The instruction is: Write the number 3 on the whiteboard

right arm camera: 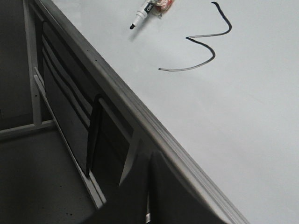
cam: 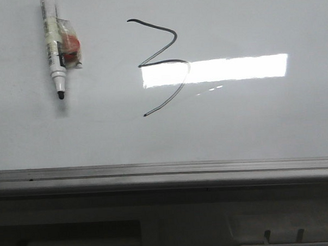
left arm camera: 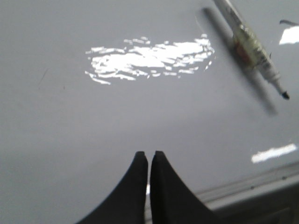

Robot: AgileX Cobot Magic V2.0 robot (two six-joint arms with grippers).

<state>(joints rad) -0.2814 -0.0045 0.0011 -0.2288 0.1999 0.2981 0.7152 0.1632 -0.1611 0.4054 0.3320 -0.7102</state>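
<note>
A thin dark angular number 3 (cam: 164,63) is drawn on the whiteboard (cam: 251,119); it also shows in the right wrist view (right arm camera: 205,42). A white marker (cam: 53,46) with a red-and-clear holder lies on the board left of the 3, uncapped, tip toward the rail; it also shows in the left wrist view (left arm camera: 254,49) and the right wrist view (right arm camera: 142,14). My left gripper (left arm camera: 149,154) is shut and empty over bare board, well clear of the marker. My right gripper (right arm camera: 148,156) is shut and empty over the board's edge rail. Neither gripper shows in the front view.
The grey metal edge rail (cam: 166,172) runs along the board's near side. Below it is a dark grey ledge with slots (cam: 299,234). A bright rectangular light reflection (cam: 238,68) lies across the board beside the 3.
</note>
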